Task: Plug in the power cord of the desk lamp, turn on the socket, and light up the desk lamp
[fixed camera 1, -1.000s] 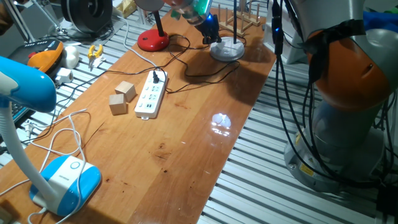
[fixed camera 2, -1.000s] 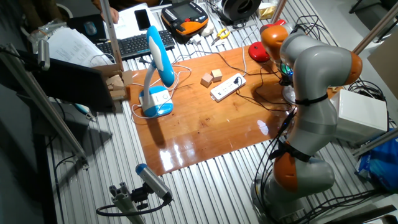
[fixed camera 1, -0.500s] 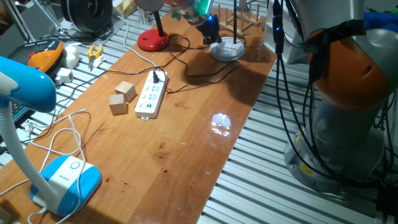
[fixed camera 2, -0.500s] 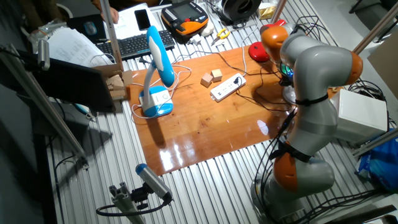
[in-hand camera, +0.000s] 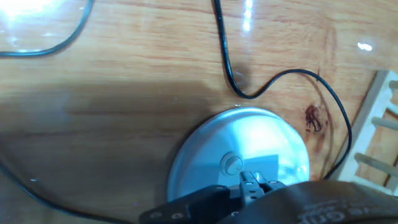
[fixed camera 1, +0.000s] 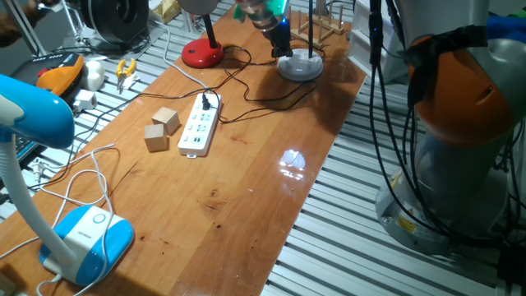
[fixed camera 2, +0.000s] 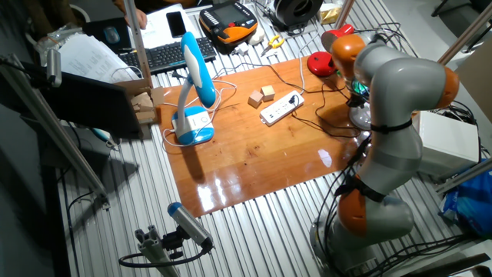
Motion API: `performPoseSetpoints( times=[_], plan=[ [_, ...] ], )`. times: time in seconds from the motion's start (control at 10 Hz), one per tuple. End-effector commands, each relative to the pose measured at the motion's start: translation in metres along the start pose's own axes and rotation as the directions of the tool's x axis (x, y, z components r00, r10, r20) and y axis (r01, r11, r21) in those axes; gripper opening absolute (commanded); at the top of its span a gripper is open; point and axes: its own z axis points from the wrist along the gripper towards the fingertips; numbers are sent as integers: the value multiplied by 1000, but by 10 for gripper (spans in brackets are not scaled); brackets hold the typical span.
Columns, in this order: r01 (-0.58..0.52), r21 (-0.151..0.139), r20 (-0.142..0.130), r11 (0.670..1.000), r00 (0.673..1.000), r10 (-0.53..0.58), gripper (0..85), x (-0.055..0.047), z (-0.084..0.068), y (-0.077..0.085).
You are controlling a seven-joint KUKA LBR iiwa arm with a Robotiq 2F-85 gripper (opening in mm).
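The white socket strip (fixed camera 1: 200, 127) lies left of centre on the wooden table; it also shows in the other fixed view (fixed camera 2: 280, 108). A small black plug (fixed camera 1: 205, 102) sits in its far end. The thin black power cord (in-hand camera: 222, 50) loops across the table to the desk lamp's round silver base (fixed camera 1: 300, 67). My gripper (fixed camera 1: 280, 48) hangs just above that base. In the hand view the fingers (in-hand camera: 249, 184) are shut and empty, right beside the small round button (in-hand camera: 233, 163) on the base (in-hand camera: 205, 155).
Two tan wooden blocks (fixed camera 1: 161, 128) lie left of the strip. A red lamp base (fixed camera 1: 201, 55) stands at the far end and a blue-and-white lamp (fixed camera 1: 82, 238) at the near left. A wooden rack (in-hand camera: 379, 137) stands beside the silver base. Tools lie off the table's left.
The arm has shifted slightly, but the gripper has stayed in place over the silver base. The strip, the plug and the cord have not moved.
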Motion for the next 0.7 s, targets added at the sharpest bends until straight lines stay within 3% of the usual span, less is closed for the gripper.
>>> performPoseSetpoints(
  times=[0.0,0.1,0.3,0.6],
  plan=[
    [6,-13,7,1000,1000,-6,0,0,0,0],
    [11,-21,15,1000,1000,-10,0,0,0,0],
    [40,-41,6,998,999,-39,0,0,0,0],
    [32,-40,-3,999,999,-32,0,0,0,0]
  ],
)
